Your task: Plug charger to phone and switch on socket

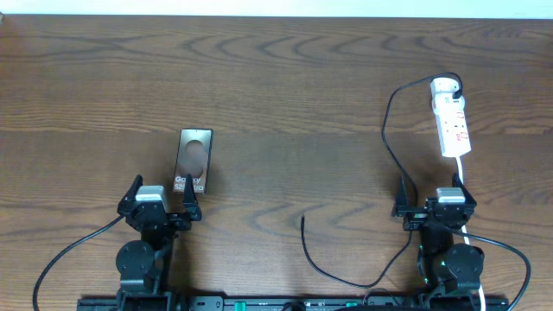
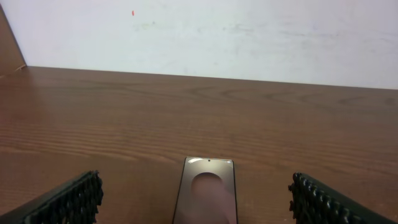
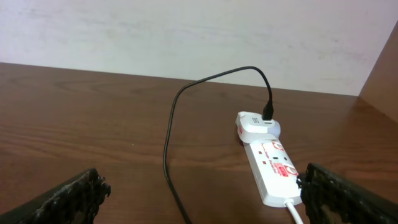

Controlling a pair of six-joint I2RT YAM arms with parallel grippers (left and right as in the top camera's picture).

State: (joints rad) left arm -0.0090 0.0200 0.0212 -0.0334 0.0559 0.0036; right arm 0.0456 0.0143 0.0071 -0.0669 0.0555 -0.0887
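Surveying: a dark brown wood-grain worktop (image 1: 276,78). Nothing on it is held.
Left fingers: the left gripper (image 1: 162,190) has its black ribbed fingers (image 2: 71,199) spread wide apart, with nothing between them.
Right fingers: the right gripper (image 1: 436,197) shows the same wide gap between its fingers (image 3: 68,199), also with nothing in it.
Phone: the flat grey-silver rectangular phone (image 1: 193,160) with a pale round patch lies flat, just far of my left gripper and slightly to its right. Its long axis runs near to far, and a short edge faces the fingers.
Socket: the small white power strip (image 1: 453,121) with red marks sits far of my right gripper, also lying near to far, its white cord leaving the near end.
Charger: the long thin black charger cable (image 1: 386,130) is already seated in a white adapter (image 1: 445,86) at the strip's far end. It arcs left, drops past the left side of my right gripper, loops near, then rises to a free tip.
Key relation: that tip rests on the worktop between the arms, right of the phone and nearer than it, its last stretch pointing far. Neither arm is clearly closer to it.
Judgement: I would pick up the tip with the right arm and steady the phone with the left. I cannot see the phone's port.
Switch: I cannot tell whether it is on or off.
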